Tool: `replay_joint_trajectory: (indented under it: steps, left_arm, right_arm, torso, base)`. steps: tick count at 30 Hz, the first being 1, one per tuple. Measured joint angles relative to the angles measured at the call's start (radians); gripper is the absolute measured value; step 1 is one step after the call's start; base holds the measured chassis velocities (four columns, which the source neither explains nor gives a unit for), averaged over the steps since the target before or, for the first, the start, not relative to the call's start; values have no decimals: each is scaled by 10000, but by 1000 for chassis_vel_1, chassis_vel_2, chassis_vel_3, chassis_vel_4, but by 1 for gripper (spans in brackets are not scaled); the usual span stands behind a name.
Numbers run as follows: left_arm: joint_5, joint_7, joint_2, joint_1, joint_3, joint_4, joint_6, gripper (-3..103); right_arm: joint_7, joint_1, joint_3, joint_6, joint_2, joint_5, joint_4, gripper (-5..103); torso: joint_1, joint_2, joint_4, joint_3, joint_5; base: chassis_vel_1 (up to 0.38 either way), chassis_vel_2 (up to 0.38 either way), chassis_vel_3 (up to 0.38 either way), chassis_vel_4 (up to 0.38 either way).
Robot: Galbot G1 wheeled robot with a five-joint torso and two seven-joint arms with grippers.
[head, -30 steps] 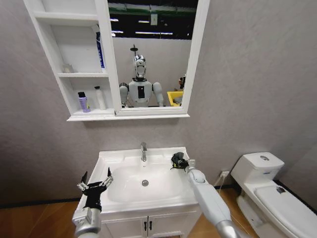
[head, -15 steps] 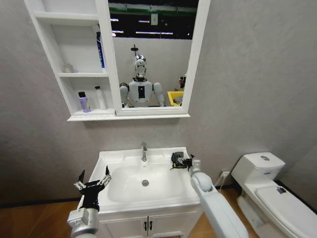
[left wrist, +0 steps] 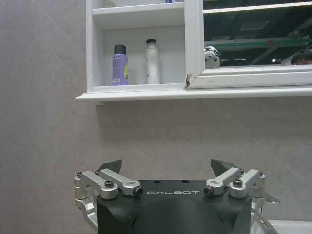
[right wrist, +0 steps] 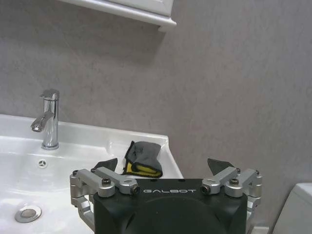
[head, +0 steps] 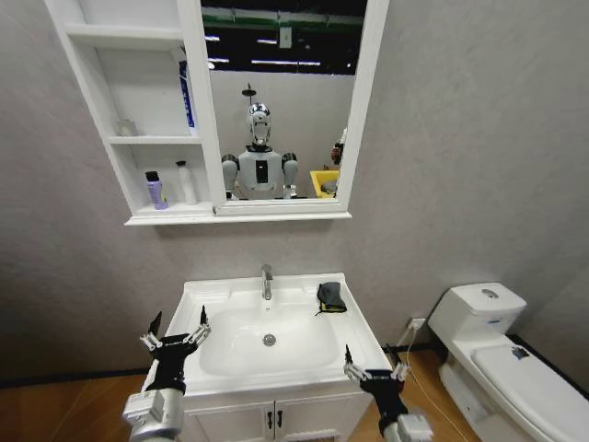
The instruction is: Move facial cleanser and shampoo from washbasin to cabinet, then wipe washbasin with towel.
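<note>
The white washbasin (head: pixel 213 296) stands below me, and the small black towel (head: pixel 331 296) with yellow edging lies on its back right rim. Two bottles stand on the bottom shelf of the cabinet (head: pixel 138 140), one purple with a black cap (head: pixel 155 189) and one white (head: pixel 187 181). I cannot tell which is the shampoo and which the facial cleanser. My left gripper (head: pixel 175 336) hangs open at the basin's front left edge. My right gripper (head: pixel 375 366) is open and holds nothing at the front right corner. In the right wrist view the towel (right wrist: pixel 144 158) lies beyond the right gripper (right wrist: pixel 162 165). The left gripper (left wrist: pixel 165 165) faces the cabinet (left wrist: pixel 141 90).
A chrome tap (head: pixel 267 281) rises at the basin's back, with the drain (head: pixel 270 340) in the bowl. A white toilet (head: pixel 497 354) stands to the right. A blue tube (head: pixel 187 97) leans on the middle shelf beside the mirror (head: pixel 281 101). A low cupboard (head: pixel 276 419) sits under the basin.
My right arm has drawn back from the towel to the basin's front right corner, with the gripper open. The towel stays on the rim. The left gripper has barely moved.
</note>
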Motion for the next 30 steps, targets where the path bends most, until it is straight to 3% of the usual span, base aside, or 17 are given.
replay_joint_trajectory:
  steps: [13, 27, 30]
  left_arm:
    - [-150, 15, 222, 173, -169, -323, 2, 100]
    - [-199, 3, 188, 344, -312, -539, 31, 100]
    - [-153, 3, -73, 491, -347, -554, -61, 100]
  right_arm:
    - [-267, 629, -281, -263, 1, -551, -78, 100]
    - [-238, 660, -334, -227, -171, -342, 24, 100]
    - [-237, 669, -346, -252, -275, -161, -176, 100]
  torso:
    - [3, -4, -2, 3, 4]
    - [-2, -2, -3, 1, 1]
    - [-3, 0, -4, 0, 3]
  base:
    - [142, -144, -135, 148]
    - [301, -306, -295, 292]
    - [366, -378, -344, 355]
